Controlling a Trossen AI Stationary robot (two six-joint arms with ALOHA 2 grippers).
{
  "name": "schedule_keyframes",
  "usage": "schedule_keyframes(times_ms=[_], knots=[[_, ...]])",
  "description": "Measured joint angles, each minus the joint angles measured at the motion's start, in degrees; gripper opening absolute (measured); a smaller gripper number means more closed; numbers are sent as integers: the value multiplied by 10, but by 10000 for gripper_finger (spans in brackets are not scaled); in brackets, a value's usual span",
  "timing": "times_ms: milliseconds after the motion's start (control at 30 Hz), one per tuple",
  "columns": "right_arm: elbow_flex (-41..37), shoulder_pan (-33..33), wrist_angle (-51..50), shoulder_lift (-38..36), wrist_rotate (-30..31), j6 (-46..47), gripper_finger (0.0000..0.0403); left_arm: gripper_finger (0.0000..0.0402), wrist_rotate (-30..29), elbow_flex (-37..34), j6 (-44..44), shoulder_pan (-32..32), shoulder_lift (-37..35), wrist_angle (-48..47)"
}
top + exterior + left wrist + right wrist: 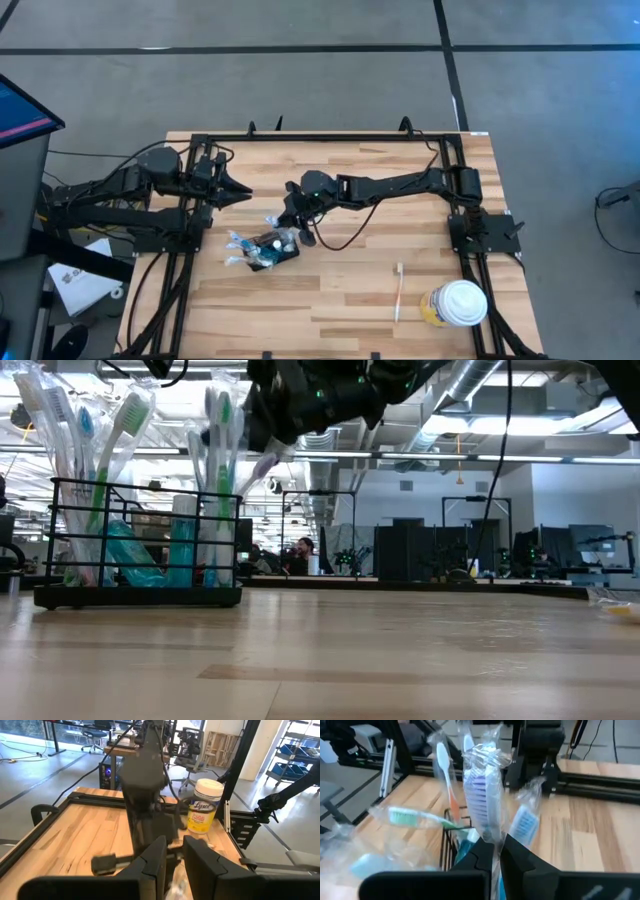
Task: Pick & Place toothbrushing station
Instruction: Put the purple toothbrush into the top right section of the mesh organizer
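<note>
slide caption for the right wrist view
Right gripper shut on a plastic-wrapped purple toothbrush above the black wire holder.

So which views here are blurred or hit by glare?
Right wrist view: the wrapped toothbrush in the right hand is fairly sharp, with glints on its plastic; the other brushes are smeared. Left wrist view: the nearby dark arm is soft, the wipes canister clear. Low view: bright ceiling lights wash out the top. High view: even, no glare.

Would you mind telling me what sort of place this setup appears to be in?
Most likely a robotics lab in an open industrial-style workspace. The low view shows exposed ceiling ducts and rows of desks with monitors; the wooden table sits in a black frame on a concrete floor.
</note>
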Motion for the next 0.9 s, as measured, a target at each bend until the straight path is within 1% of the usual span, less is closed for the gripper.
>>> schedule_keyframes(times_ms=[333,500,800,900], knots=[[-1,0,-13,1,0,0,22,61,0,0,0,0,0,-2],[-1,0,-34,1,-1,0,37,61,0,0,0,0,0,-3],[-1,0,-44,1,-2,-12,62,61,0,0,0,0,0,-4],[-2,0,-65,-5,-11,-21,71,61,0,0,0,0,0,-5]])
